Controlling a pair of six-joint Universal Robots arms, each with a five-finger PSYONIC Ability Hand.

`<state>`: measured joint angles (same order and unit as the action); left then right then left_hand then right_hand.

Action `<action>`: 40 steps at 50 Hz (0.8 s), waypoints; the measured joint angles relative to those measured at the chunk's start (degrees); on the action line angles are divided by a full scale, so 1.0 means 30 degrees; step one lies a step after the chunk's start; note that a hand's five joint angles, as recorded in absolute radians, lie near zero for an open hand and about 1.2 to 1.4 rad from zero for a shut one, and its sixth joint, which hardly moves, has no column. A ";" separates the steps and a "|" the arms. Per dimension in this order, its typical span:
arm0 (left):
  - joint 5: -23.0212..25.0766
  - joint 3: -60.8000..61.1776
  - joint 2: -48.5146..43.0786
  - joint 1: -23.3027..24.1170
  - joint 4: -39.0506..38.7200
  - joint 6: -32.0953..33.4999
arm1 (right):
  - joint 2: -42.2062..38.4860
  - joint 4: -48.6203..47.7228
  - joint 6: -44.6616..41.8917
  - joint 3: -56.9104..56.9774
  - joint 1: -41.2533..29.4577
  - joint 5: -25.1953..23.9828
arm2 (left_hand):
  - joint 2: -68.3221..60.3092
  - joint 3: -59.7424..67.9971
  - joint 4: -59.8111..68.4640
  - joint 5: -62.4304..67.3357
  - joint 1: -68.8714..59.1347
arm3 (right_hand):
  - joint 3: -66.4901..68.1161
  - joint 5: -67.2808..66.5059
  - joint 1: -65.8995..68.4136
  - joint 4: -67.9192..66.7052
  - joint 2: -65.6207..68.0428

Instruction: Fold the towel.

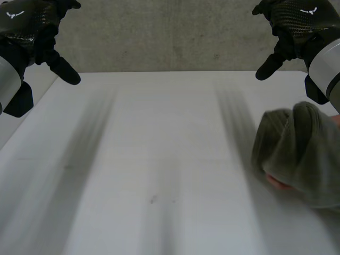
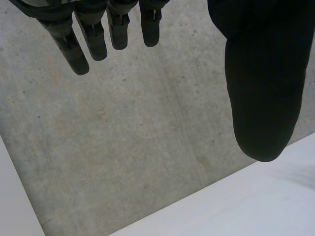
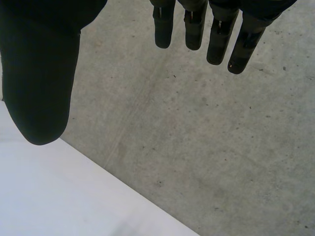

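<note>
The left hand [image 1: 29, 32] hangs in the air over the far left corner of the surface [image 1: 159, 159], back up and thumb pointing down toward the middle. In its wrist view the fingers [image 2: 74, 49] are straight and spread well away from the thumb, holding nothing, with grey concrete [image 2: 123, 137] behind them. The right hand [image 1: 295, 24] mirrors it over the far right corner. Its fingers [image 3: 236, 49] are likewise straight, wide of the thumb and empty.

Each hand's back bears a small white logo [image 1: 15, 14], a shape with no readable letters.

The towel [image 1: 303, 149], olive green, sits bunched in a lump at the right edge of the surface, well apart from both hands and partly cut off. A pink patch [image 1: 277, 181] peeks from under its near side; I cannot tell what it is.
</note>
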<state>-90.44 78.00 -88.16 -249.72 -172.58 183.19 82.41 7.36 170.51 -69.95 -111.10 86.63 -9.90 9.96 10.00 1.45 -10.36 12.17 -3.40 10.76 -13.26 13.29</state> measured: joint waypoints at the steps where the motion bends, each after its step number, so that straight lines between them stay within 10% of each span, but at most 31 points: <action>1: 0.0000 0.0016 0.0000 -0.0006 -0.0002 -0.0002 | -0.0010 -0.0031 0.0000 -0.0018 0.0000 -0.0001 | 0.0000 0.0000 0.0000 0.0000 0.0000 | 0.0000 0.0000 0.0000 0.0000 0.0000; 40: 0.0070 0.0343 -0.0340 0.0028 -0.0626 0.0008 | -0.0275 -0.0309 -0.0020 -0.0165 0.0001 -0.0273 | -0.0182 0.0156 0.0078 -0.0002 -0.0064 | 0.0000 -0.0003 0.0005 0.0000 -0.0002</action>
